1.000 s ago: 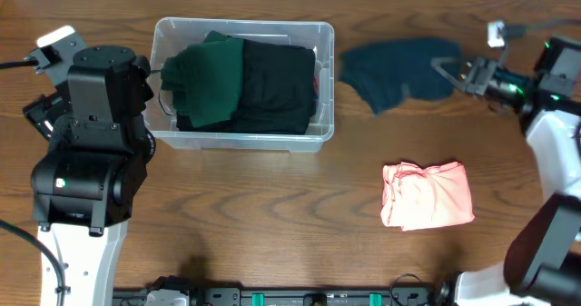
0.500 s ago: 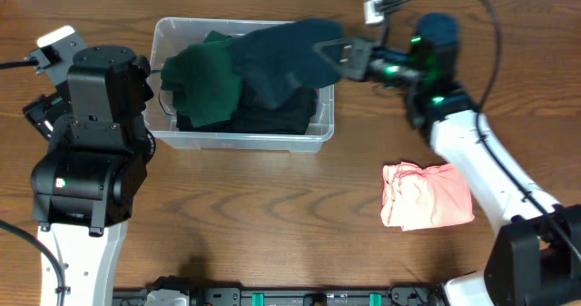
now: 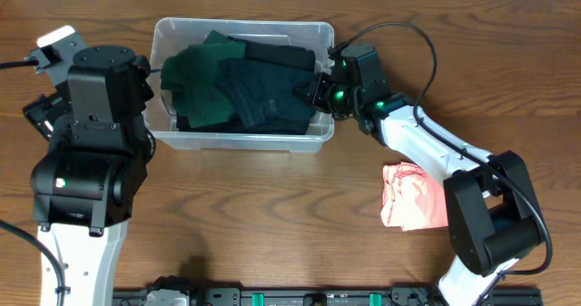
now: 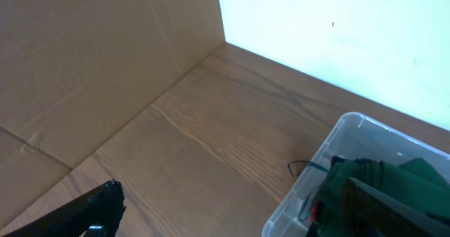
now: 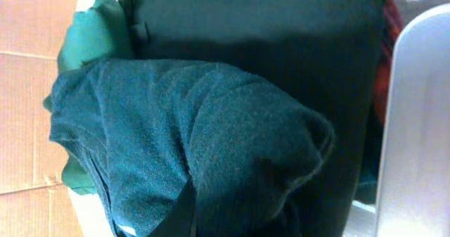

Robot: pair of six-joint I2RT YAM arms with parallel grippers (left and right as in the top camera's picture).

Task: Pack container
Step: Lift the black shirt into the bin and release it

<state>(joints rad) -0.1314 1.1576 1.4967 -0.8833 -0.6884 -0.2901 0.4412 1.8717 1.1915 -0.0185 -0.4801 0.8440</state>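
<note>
The clear plastic container [image 3: 243,143] stands at the back left of centre. It holds a green garment [image 3: 195,79], a black garment [image 3: 281,56] and a dark teal garment [image 3: 259,93] lying on top. My right gripper [image 3: 313,93] reaches over the container's right rim and is shut on the teal garment [image 5: 211,124], which fills the right wrist view and hides most of the fingers [image 5: 186,212]. My left gripper [image 4: 232,195] is open and empty above bare table, left of the container's corner [image 4: 337,135].
A crumpled pink garment [image 3: 427,195] lies on the table at the right front, beside the right arm. The left arm's body [image 3: 91,152] stands left of the container. Cardboard panels [image 4: 91,61] wall the table's left side.
My right gripper carried the dark teal garment from the table's right back across into the container and lowered it onto the black garment. The left arm has not moved.
</note>
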